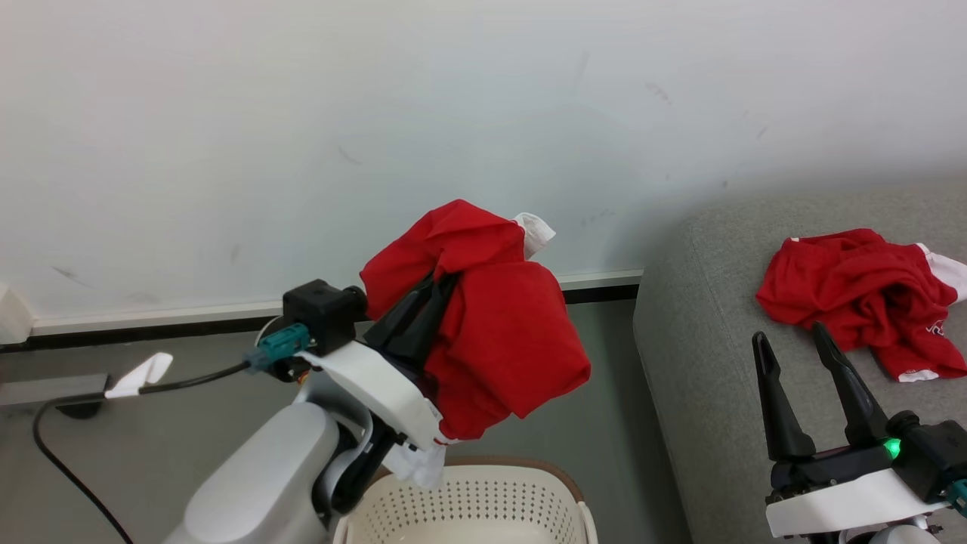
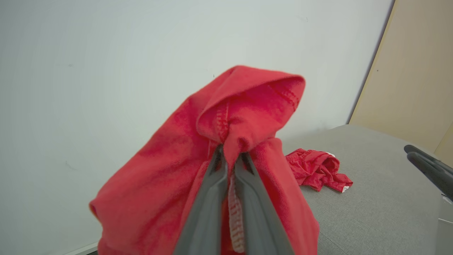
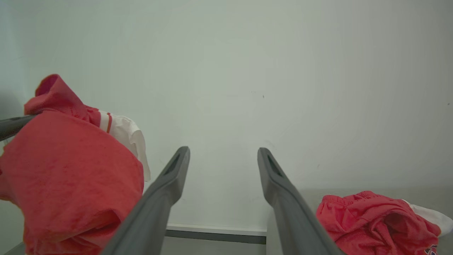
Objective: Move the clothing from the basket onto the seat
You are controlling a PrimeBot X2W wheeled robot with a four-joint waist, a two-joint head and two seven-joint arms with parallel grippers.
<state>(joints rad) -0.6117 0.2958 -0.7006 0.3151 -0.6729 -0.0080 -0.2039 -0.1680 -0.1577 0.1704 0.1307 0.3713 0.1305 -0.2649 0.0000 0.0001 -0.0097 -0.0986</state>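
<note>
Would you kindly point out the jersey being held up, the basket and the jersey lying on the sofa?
held jersey (image 1: 506, 340): head view, middle of its broad red fold.
basket (image 1: 483, 502): head view, its perforated inner wall.
jersey on the sofa (image 1: 850, 298): head view, centre of the crumpled red heap.

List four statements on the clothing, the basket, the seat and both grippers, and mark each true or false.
1. The left gripper is shut on a red garment. True.
2. The right gripper grips clothing. False: it is open and empty, above the seat.
3. A second red garment lies on the seat. True.
4. The basket stands on the seat. False: it is off the seat, to its left, below the left gripper.
</note>
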